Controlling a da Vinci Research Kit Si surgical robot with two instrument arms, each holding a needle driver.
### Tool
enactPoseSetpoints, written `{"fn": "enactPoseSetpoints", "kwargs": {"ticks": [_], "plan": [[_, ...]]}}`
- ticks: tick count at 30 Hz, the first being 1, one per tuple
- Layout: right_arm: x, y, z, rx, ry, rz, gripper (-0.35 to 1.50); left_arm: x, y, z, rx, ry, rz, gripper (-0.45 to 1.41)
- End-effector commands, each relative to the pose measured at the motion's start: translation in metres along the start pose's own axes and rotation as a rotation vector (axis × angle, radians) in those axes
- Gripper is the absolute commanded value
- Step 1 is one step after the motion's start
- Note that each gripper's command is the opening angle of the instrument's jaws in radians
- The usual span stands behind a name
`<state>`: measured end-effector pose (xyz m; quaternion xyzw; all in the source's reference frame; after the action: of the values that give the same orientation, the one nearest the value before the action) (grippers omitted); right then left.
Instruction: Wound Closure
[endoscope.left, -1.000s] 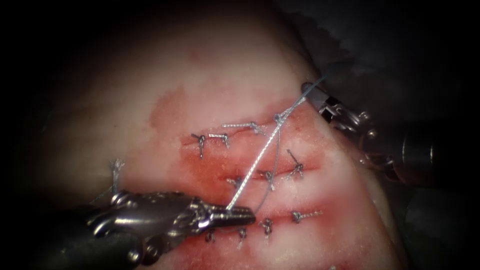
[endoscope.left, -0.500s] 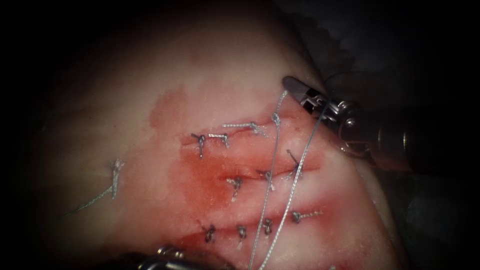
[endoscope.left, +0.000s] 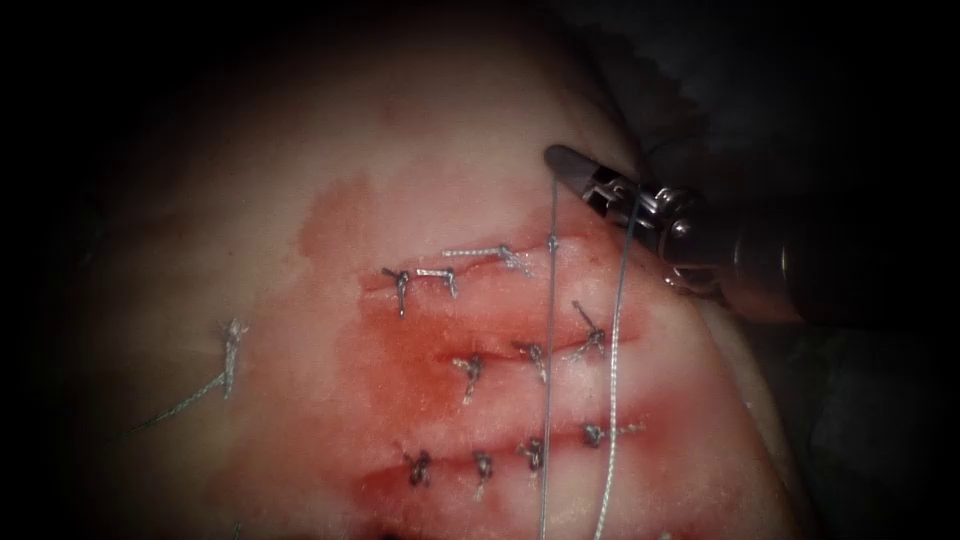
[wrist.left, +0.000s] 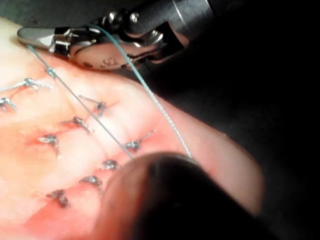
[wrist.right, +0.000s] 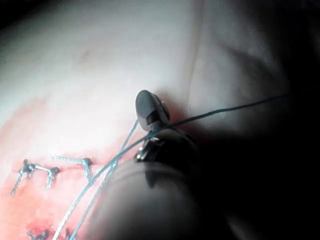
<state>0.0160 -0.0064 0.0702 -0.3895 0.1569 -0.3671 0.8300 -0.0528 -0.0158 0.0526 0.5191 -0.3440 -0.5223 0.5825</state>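
Two thread (endoscope.left: 548, 380) strands taut; right pincer (endoscope.left: 572, 170) grips thread; needle unseen.

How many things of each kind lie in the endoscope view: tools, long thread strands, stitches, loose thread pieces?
Needle driver (right gripper, shut on thread): 1
Long thread strands: 2
Stitches with short ends: 10
Knot on long thread: 1
Loose thread piece: 1
Total: 15

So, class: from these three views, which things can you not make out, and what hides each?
- Left tool's jaws: left wrist view, hidden behind its own dark shaft.
- Lower ends of the thread: endoscope view, cut off by the edge.
- Right tool: right wrist view, grip on thread hidden by its own jaw.
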Motion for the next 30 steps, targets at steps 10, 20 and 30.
{"fn": "enactPoseSetpoints", "kwargs": {"ticks": [10,20,30], "plan": [[-0.0004,-0.0001,0.0023,0.001,-0.001,-0.010,-0.35,-0.0002,0.0006,0.0010,-0.005,0.013,-0.010,-0.45],[-0.0010,-0.0001,0.0025,0.001,-0.001,-0.011,-0.35,0.0003,0.0006,0.0012,-0.006,0.022,-0.010,-0.45],[-0.0015,-0.0002,0.0026,0.005,-0.009,-0.012,-0.35,0.0007,0.0008,0.0014,-0.006,0.030,-0.011,-0.45]]}}
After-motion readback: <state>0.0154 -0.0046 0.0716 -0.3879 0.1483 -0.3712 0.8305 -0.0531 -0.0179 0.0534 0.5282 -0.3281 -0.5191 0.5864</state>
